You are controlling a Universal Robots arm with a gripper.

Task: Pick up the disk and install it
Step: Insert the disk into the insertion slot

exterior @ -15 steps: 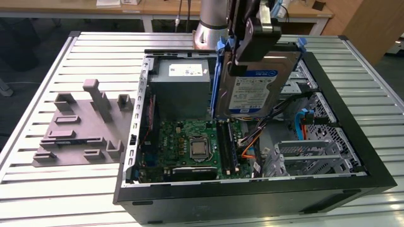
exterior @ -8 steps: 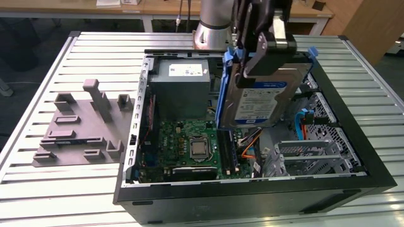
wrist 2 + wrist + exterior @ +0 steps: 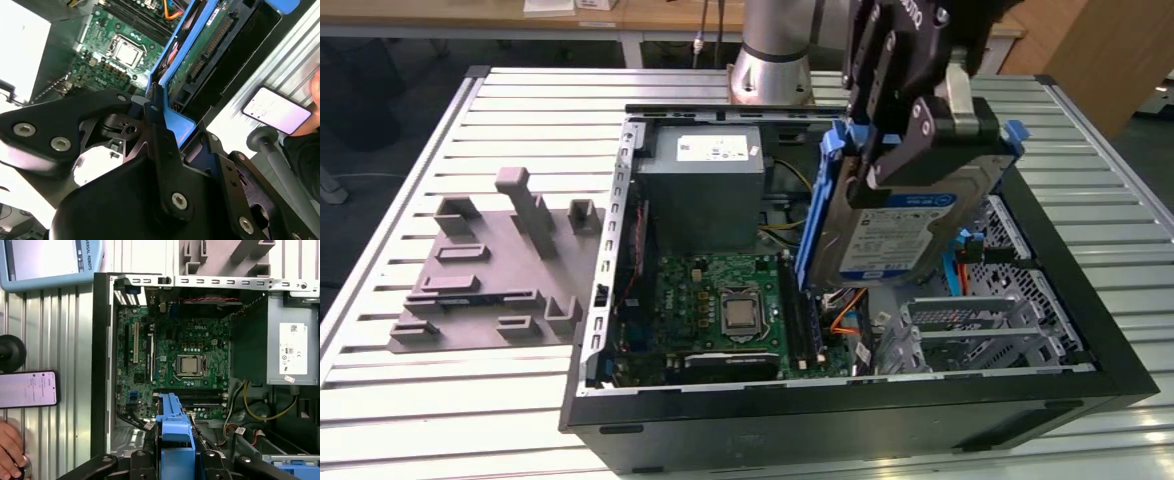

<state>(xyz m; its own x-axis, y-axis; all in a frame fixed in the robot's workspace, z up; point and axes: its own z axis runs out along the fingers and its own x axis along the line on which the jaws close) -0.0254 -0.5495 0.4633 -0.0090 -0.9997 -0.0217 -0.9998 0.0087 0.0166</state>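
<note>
**Item:** disk (image 3: 907, 235), a hard drive in a blue carrier.
**Location:** held aloft and tilted, over the open computer case (image 3: 854, 400) lying on the bench (image 3: 454, 400).
**Gripper** (image 3: 921, 150)**:** clamped on the disk's upper end.
**Handling (judged):** rigid, dense and shock-sensitive. Grip it by the carrier rails, not the label face.

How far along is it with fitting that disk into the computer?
Picking up looks done: the claw is shut on the disk and holds it in the air above the open computer case. Installing is not done: the disk hangs near the metal drive cage, not seated in it.
</note>
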